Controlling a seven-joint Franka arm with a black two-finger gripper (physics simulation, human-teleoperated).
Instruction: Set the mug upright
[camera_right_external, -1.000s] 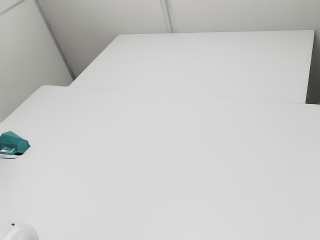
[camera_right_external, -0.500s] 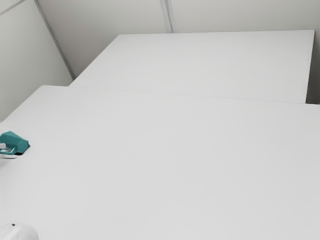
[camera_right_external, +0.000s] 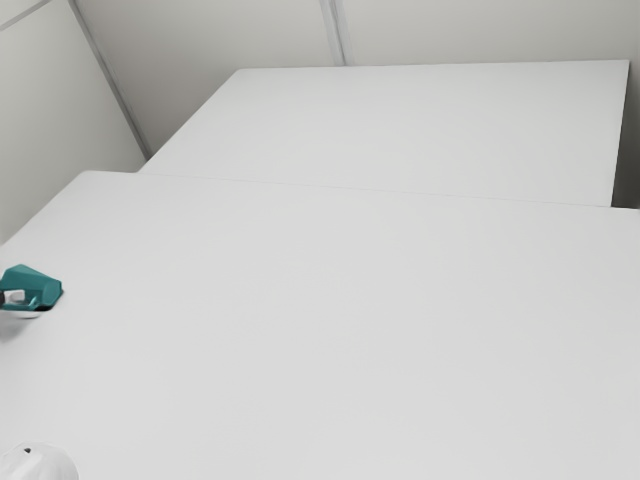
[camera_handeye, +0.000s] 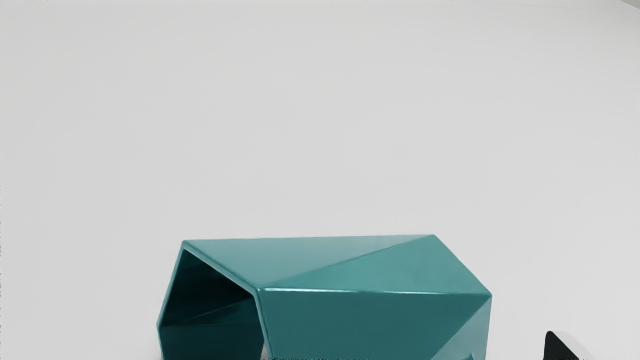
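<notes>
Moved a tiny bit, the shiny, flat-sided green-blue mug (camera_handeye: 370, 320) lies sideways; the black gripper (camera_right_external: 2, 298) is spread.

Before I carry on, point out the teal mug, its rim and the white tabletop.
Teal mug (camera_handeye: 355, 325): wrist view, on a dark side facet.
Rim (camera_handeye: 220, 266): wrist view, on the edge of the mouth.
White tabletop (camera_right_external: 350, 330): exterior view, on its bare middle.

The mug (camera_right_external: 44, 287) was shifted slightly toward the exterior view's right and turned a little, with the opening of its handle (camera_right_external: 20, 307) more plainly exposed.
</notes>
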